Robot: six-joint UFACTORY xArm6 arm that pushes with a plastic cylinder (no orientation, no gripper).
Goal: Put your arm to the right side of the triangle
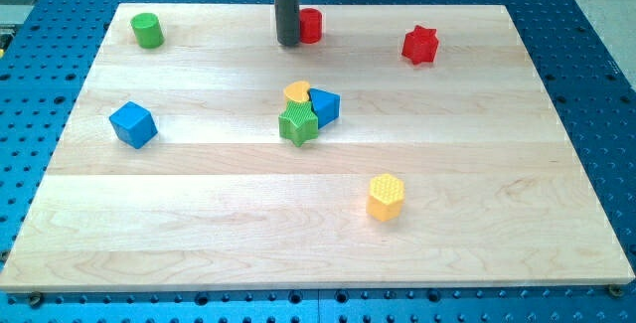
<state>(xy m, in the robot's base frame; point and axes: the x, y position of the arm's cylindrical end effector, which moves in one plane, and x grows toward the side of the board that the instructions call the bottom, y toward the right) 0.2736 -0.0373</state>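
The blue triangle lies near the board's middle, touching a yellow heart-like block on its left and a green star at its lower left. My tip is at the view's top, well above and slightly left of the triangle, just left of a red cylinder that it partly hides.
A green cylinder stands at the top left, a red star at the top right, a blue cube at the left, and a yellow hexagon at the lower right. The wooden board rests on a blue perforated table.
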